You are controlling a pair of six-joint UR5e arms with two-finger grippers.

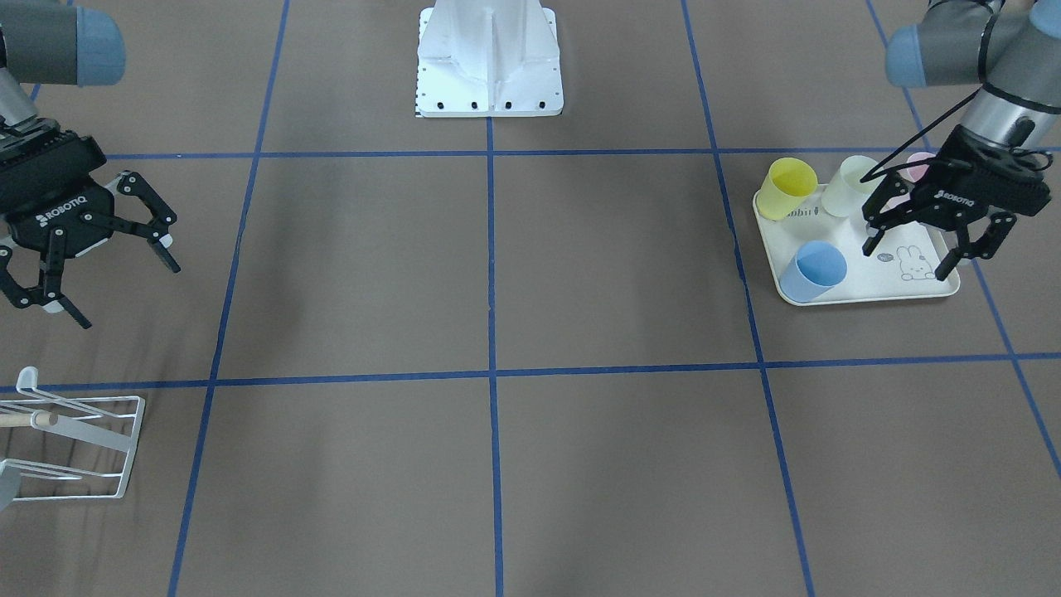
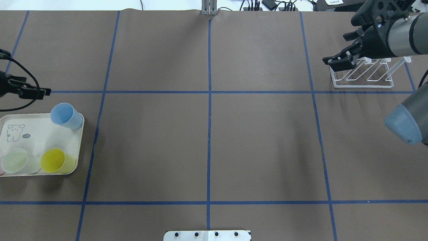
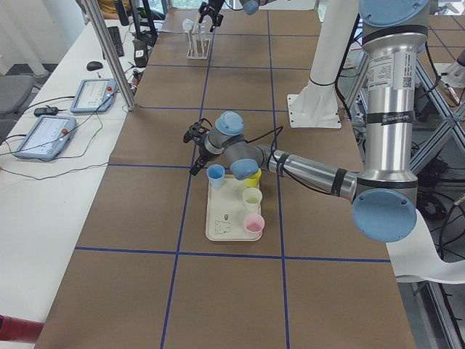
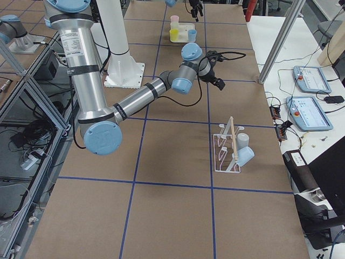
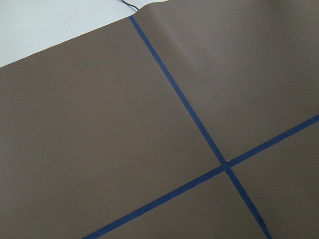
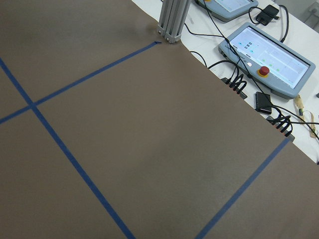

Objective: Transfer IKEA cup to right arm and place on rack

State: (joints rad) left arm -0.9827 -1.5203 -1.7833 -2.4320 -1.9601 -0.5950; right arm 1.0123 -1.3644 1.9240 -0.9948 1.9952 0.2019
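Several plastic cups stand on a cream rabbit tray (image 1: 879,286): a blue cup (image 1: 814,269), a yellow cup (image 1: 787,189), a pale green cup (image 1: 850,186) and a pink cup (image 1: 918,166), half hidden behind the arm. My left gripper (image 1: 912,253) hangs open and empty above the tray's rabbit end, touching no cup. The white wire rack (image 1: 75,448) with its wooden peg sits at the far side of the table. My right gripper (image 1: 124,290) is open and empty above the table, apart from the rack. In the overhead view the right gripper (image 2: 337,62) covers part of the rack (image 2: 364,78).
Two bluish cups (image 4: 244,148) hang on the rack (image 4: 229,148). The white robot base (image 1: 489,62) stands at the table's middle edge. Control tablets (image 4: 310,97) and cables lie on the side bench. Both wrist views show brown table and blue tape lines.
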